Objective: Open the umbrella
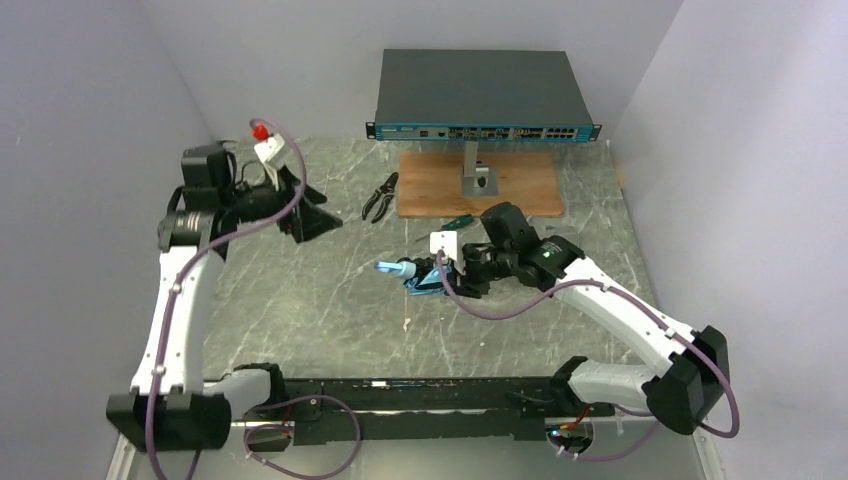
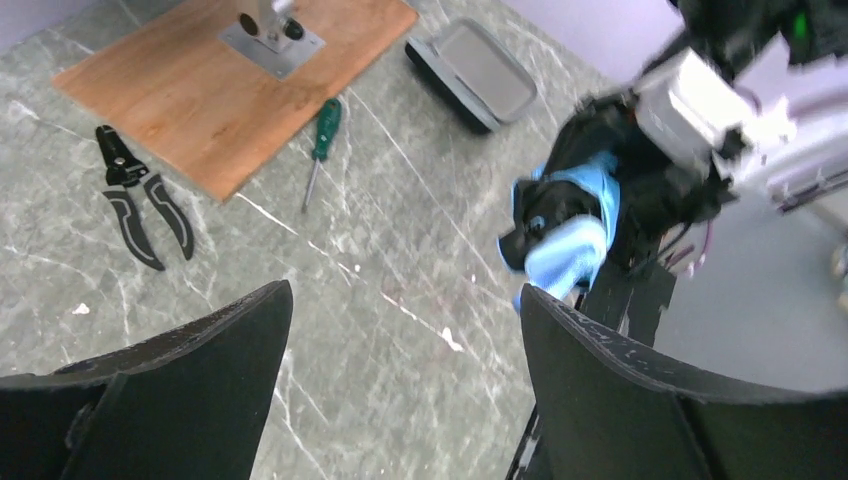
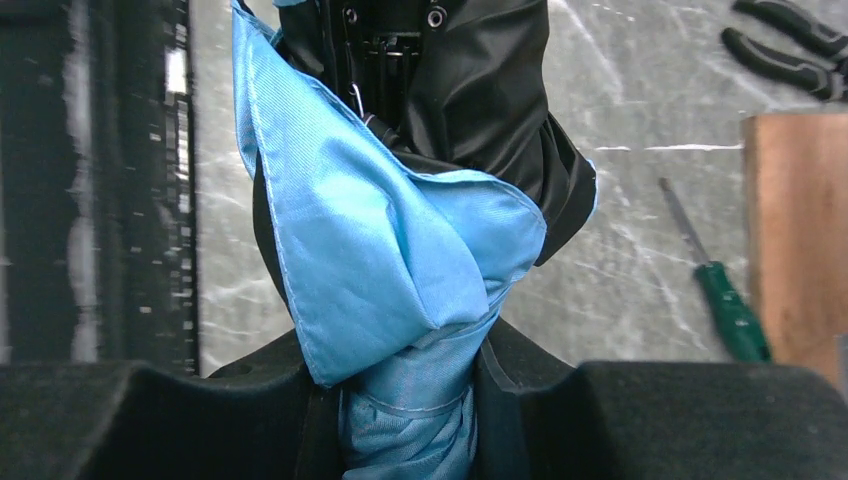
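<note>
At far left the left gripper (image 1: 318, 208) hangs with fingers spread wide and empty, pliers (image 1: 379, 196) lie to its right, and near the table's centre the right gripper (image 1: 445, 275) clamps the folded umbrella (image 1: 415, 276), its pale-blue end pointing left.

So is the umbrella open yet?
Not yet. Done: the right gripper is clamped on the umbrella. In hand: the left gripper hangs open, away from it. Left: the canopy is bunched up, so it must be spread out.
</note>
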`<action>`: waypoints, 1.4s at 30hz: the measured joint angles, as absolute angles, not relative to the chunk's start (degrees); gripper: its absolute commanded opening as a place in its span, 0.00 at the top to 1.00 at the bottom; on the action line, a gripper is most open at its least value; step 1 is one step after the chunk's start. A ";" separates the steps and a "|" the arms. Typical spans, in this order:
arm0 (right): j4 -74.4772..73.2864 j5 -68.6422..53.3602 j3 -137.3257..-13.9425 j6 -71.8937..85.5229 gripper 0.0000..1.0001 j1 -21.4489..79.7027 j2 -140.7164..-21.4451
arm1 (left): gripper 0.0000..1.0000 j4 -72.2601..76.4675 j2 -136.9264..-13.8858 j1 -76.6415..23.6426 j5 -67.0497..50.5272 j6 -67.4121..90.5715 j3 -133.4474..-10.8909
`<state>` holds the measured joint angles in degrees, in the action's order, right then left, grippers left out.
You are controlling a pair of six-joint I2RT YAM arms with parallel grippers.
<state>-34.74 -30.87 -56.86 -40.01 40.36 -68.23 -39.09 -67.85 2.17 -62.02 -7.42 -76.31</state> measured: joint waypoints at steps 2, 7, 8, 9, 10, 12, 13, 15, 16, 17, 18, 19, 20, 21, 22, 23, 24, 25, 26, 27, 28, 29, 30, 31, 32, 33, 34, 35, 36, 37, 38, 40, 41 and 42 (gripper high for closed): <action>-36.36 -33.45 -56.86 -37.58 1.00 39.46 -67.13 | 0.14 -38.33 -63.22 1.37 -62.17 -8.71 -72.16; -38.13 -38.50 -57.39 -33.06 1.00 39.18 -65.17 | 0.16 -42.52 -55.90 -5.34 -61.30 -17.80 -67.13; -38.61 -39.57 -57.93 -32.38 1.00 39.18 -65.28 | 0.16 -44.16 -55.68 -7.51 -60.45 -20.80 -67.20; -38.96 -40.14 -58.30 -31.97 1.00 39.20 -65.47 | 0.17 -46.00 -55.70 -9.58 -59.59 -23.75 -67.24; -39.33 -40.88 -58.76 -31.62 1.00 39.18 -65.76 | 0.18 -47.31 -55.79 -11.05 -58.72 -25.87 -67.26; -39.51 -41.76 -59.18 -30.98 1.00 39.18 -66.35 | 0.20 -50.59 -56.55 -14.55 -56.38 -31.05 -67.64; -39.51 -42.15 -59.20 -30.61 1.00 39.18 -66.61 | 0.21 -51.96 -57.08 -16.08 -55.11 -32.99 -68.03; -39.59 -42.59 -59.20 -29.91 1.00 39.18 -67.18 | 0.25 -53.49 -58.08 -18.33 -53.56 -35.55 -68.90; -39.59 -42.70 -59.24 -29.65 1.00 39.18 -67.53 | 0.28 -54.00 -58.63 -19.44 -52.86 -36.47 -69.52; -39.62 -42.85 -59.31 -29.32 1.00 39.18 -67.92 | 0.33 -54.11 -58.94 -20.21 -52.45 -36.82 -69.89; -39.62 -43.00 -59.42 -29.15 1.00 39.18 -68.29 | 0.35 -54.00 -59.27 -21.21 -52.01 -36.95 -70.24; -39.59 -43.11 -59.53 -28.91 1.00 39.18 -68.62 | 0.37 -53.91 -59.51 -21.91 -51.70 -36.91 -70.43; -39.59 -43.18 -59.68 -28.84 1.00 39.18 -68.90 | 0.37 -53.67 -59.66 -22.52 -51.48 -36.82 -70.46; -39.59 -43.24 -59.83 -28.73 1.00 39.18 -69.10 | 0.37 -53.47 -59.81 -22.98 -51.40 -36.77 -70.48; -39.57 -43.42 -60.03 -28.64 1.00 39.18 -69.34 | 0.39 -53.17 -60.03 -23.57 -51.31 -36.51 -70.48; -39.48 -43.59 -60.23 -28.56 1.00 39.18 -69.56 | 0.43 -52.86 -60.25 -23.97 -51.33 -36.16 -70.48; -39.48 -43.68 -60.38 -28.47 1.00 39.18 -69.69 | 0.48 -52.49 -60.47 -24.34 -51.33 -35.57 -70.41; -39.42 -43.86 -60.49 -28.42 1.00 39.18 -69.82 | 0.55 -51.90 -60.62 -24.75 -51.31 -34.87 -70.22; -39.44 -43.99 -60.58 -28.40 1.00 39.20 -69.95 | 0.62 -50.98 -60.71 -25.15 -51.13 -34.22 -69.67; -39.44 -44.03 -60.60 -28.40 1.00 39.20 -70.02 | 0.71 -50.57 -60.73 -25.36 -50.98 -33.58 -69.28; -39.44 -44.01 -60.60 -28.42 1.00 39.20 -70.08 | 0.82 -49.98 -60.75 -25.63 -50.43 -33.04 -68.66; -39.53 -44.01 -60.60 -28.45 1.00 39.20 -70.08 | 0.95 -49.84 -60.75 -25.69 -49.91 -32.27 -68.29; -39.66 -43.94 -60.58 -28.51 1.00 39.20 -70.08 | 1.00 -49.74 -60.75 -25.58 -49.52 -31.81 -67.99; -39.83 -43.88 -60.58 -28.69 1.00 39.20 -70.08 | 1.00 -49.58 -60.75 -24.93 -49.45 -31.29 -67.79; -39.97 -43.75 -60.47 -28.95 1.00 39.20 -70.06 | 1.00 -49.30 -60.75 -23.68 -49.45 -30.44 -67.77; -40.27 -43.57 -60.07 -29.19 1.00 39.20 -70.06 | 1.00 -48.66 -60.77 -21.78 -49.76 -29.74 -67.77; -40.53 -43.46 -59.83 -29.34 1.00 39.18 -70.06 | 1.00 -48.23 -60.84 -18.98 -50.28 -28.99 -67.81; -40.73 -43.18 -59.20 -29.36 1.00 39.05 -69.97 | 1.00 -47.83 -61.01 -15.25 -51.29 -28.08 -67.94; -40.95 -42.44 -58.50 -29.04 1.00 38.81 -69.91 | 1.00 -47.83 -61.43 -10.87 -52.88 -27.11 -68.29; -41.21 -42.06 -57.91 -29.36 1.00 38.52 -69.87 | 1.00 -47.75 -61.82 -7.77 -52.82 -26.85 -68.71; -41.82 -41.74 -57.08 -28.93 1.00 37.95 -69.69 | 1.00 -47.75 -62.35 -4.49 -53.23 -26.37 -69.25; -42.81 -41.01 -55.83 -28.67 1.00 36.32 -69.52 | 0.89 -47.18 -63.02 0.45 -53.04 -25.91 -69.82; -43.51 -41.04 -55.55 -28.34 1.00 35.79 -69.54 | 0.68 -46.74 -63.11 1.89 -52.71 -25.76 -69.89; -44.05 -41.17 -55.53 -27.88 1.00 35.53 -69.60 | 0.50 -46.17 -63.11 2.90 -51.90 -25.63 -69.89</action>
<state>-44.05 -41.17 -55.53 -27.88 35.53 -69.60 -46.17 -63.11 2.90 -51.90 -25.63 -69.89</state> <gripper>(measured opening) 0.363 0.086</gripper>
